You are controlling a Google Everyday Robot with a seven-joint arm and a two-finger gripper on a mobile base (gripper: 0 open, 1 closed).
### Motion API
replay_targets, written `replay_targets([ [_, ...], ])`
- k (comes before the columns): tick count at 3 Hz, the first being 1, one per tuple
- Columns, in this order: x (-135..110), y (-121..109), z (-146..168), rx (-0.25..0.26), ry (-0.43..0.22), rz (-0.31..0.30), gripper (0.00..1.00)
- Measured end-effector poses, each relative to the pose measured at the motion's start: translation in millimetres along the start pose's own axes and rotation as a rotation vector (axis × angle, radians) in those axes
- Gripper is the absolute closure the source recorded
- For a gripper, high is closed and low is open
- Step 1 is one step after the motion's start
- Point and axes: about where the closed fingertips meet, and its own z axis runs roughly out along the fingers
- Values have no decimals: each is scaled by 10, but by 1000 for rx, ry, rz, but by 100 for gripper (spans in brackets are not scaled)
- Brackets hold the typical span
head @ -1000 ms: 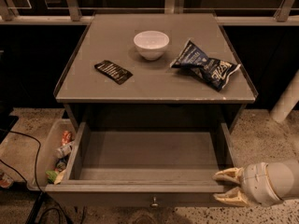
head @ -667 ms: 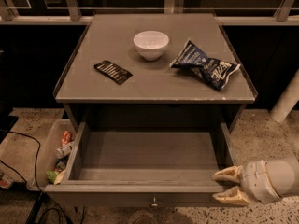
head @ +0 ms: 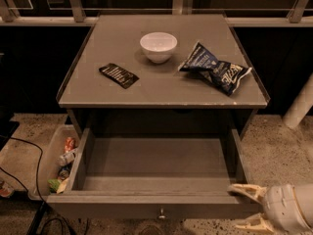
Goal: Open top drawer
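The top drawer (head: 156, 199) is a wide grey drawer pulled far out of the grey cabinet. Its plain grey inside (head: 156, 163) holds nothing. A small round metal knob (head: 161, 213) sits at the centre of its flat front. My gripper (head: 244, 207) is at the lower right, beside the drawer's front right corner. Its two cream fingers are spread apart and hold nothing; the upper fingertip (head: 240, 189) lies at the drawer's front rim.
On the cabinet top (head: 122, 94) stand a white bowl (head: 158, 46), a dark blue chip bag (head: 215, 71) and a black flat packet (head: 118, 75). A clear bin (head: 51, 163) with snacks sits on the floor at the left. Black cables (head: 34, 180) run at lower left.
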Motion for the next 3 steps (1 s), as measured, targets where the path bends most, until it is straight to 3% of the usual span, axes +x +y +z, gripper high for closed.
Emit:
replay_targets([
  [1, 23, 187, -80, 1, -15, -1, 84],
  [2, -3, 183, -111, 1, -15, -1, 100],
  [3, -21, 183, -132, 1, -15, -1, 81],
])
